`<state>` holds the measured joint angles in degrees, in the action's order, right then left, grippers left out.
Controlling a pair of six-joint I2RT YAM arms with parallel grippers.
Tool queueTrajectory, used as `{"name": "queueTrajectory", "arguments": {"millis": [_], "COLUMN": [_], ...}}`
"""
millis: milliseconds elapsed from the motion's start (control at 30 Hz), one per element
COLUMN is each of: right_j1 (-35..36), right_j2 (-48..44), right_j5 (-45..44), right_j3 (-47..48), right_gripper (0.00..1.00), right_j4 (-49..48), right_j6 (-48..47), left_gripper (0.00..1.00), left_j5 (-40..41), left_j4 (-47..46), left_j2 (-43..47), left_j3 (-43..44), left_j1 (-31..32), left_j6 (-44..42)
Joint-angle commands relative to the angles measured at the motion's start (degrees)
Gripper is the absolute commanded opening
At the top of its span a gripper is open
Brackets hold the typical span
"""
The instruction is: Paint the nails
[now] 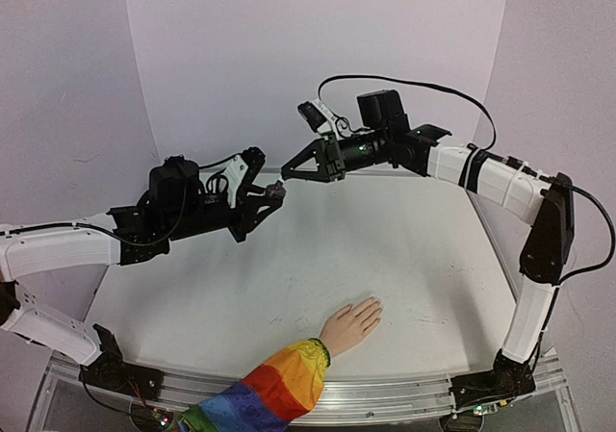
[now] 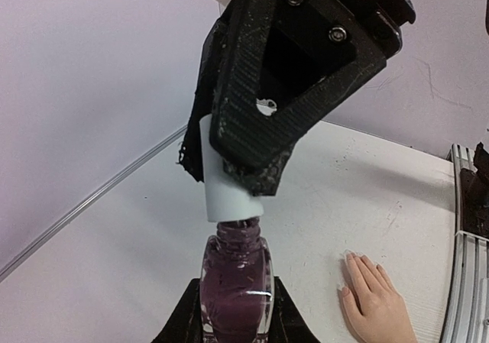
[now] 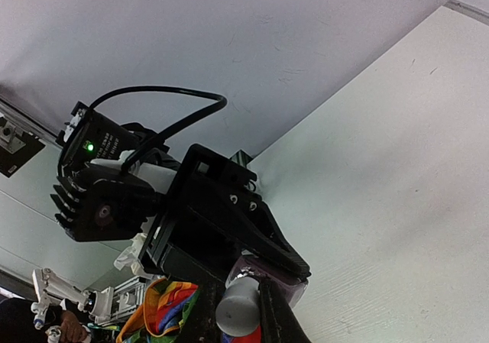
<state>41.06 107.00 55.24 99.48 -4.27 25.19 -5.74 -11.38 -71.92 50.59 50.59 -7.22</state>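
As left gripper (image 1: 267,199) clamps purple-filled bottle (image 2: 237,289), right gripper (image 1: 287,174) pinches white cap (image 2: 221,195)

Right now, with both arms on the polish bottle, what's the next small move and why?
Probably the right gripper should draw the white cap and its brush out: its fingers pinch that cap, which sits on the polish bottle clamped in the left gripper, and it looks already unscrewed.
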Motion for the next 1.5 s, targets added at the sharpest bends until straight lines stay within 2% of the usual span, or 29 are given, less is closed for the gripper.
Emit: {"name": "queueTrajectory", "arguments": {"millis": [0,1467], "right_j1": [0.25,0.21], "right_j2": [-4.73,-6.49], "right_j5": [-0.90,-2.16], "right_j3": [0.29,-1.44], "right_gripper": [0.00,0.00], "right_j4": [-1.35,-1.53], "right_j6": [-1.37,-1.40], "left_gripper": [0.00,0.00], "left_j5": [1.51,1.72], "left_j4": [-1.17,-0.19], "left_j2": [-0.36,-1.61], "left_j3": [3.37,3.41], "left_j1": [0.21,0.21], "left_j6": [0.26,0.08]}}
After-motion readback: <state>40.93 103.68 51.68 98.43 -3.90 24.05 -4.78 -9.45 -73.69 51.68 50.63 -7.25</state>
